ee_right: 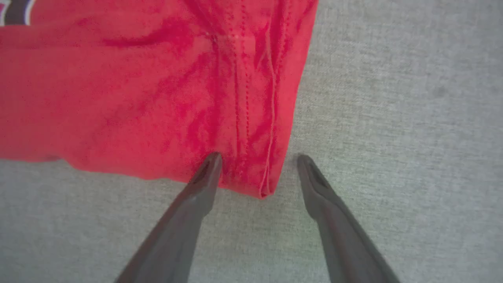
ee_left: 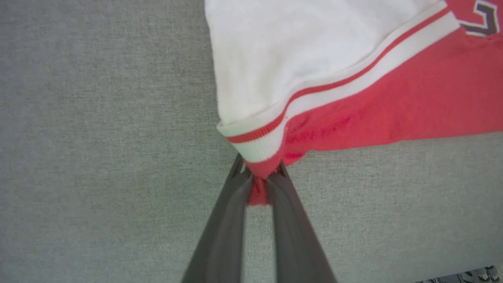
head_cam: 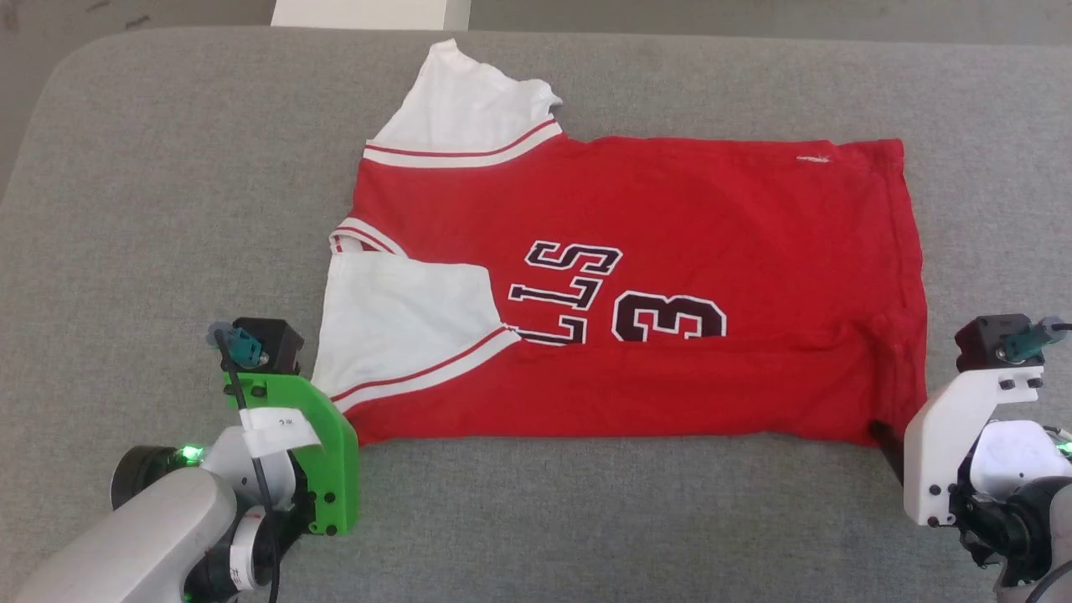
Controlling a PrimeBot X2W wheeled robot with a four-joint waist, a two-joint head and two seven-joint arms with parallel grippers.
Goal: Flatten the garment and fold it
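The garment (head_cam: pixel 636 285), a red jersey with white sleeves and black lettering, lies spread sideways on the grey padded surface (head_cam: pixel 167 209), its near sleeve folded in over the body. My left gripper (ee_left: pixel 260 173) is shut on the garment's near left corner (ee_left: pixel 259 184), just below the striped sleeve trim (ee_left: pixel 259 147); in the head view its green mount (head_cam: pixel 310 435) sits at that corner. My right gripper (ee_right: pixel 259 161) stands open, its fingers straddling the garment's near right hem corner (ee_right: pixel 259 177). The left fingertip (ee_right: pixel 210 165) rests on the red cloth.
The grey padded surface extends on all sides of the garment, with free room in front (head_cam: pixel 586 519) and to the left. A pale floor and a white panel (head_cam: pixel 368 12) lie beyond the far edge.
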